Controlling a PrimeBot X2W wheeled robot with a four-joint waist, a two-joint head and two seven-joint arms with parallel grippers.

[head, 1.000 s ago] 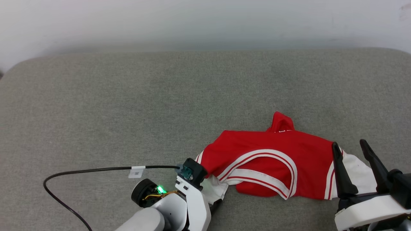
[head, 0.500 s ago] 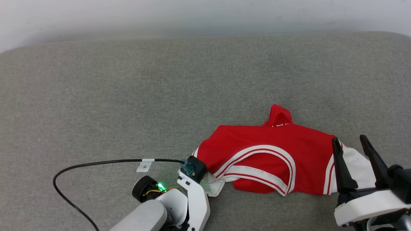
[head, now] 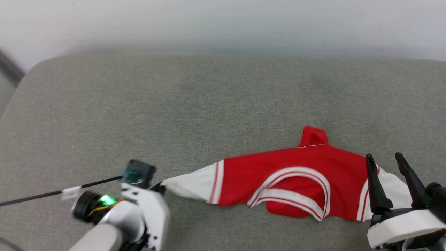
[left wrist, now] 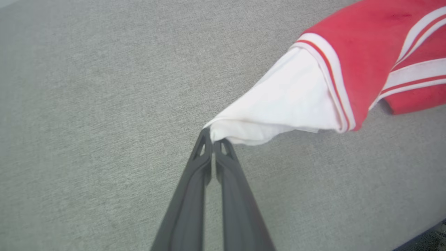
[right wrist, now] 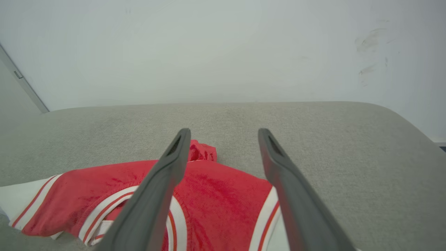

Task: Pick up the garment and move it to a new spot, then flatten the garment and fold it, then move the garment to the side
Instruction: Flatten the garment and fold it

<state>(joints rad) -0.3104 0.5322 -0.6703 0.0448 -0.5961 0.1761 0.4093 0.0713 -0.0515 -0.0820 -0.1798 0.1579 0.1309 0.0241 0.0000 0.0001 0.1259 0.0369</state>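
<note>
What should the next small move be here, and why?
Probably lower the open right gripper and close it on the white sleeve near it. The left gripper is shut on the other sleeve, so both could spread the rumpled shirt.

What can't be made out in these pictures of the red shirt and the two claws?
- The garment: its underside lies against the grey cushion in every view.
- The left gripper: blurred in the head view, fingers behind its own wrist.
- The white sleeve by the right gripper: partly behind that gripper's fingers, head and right wrist views.
- The black cable: cut off by the head view's left edge.
</note>
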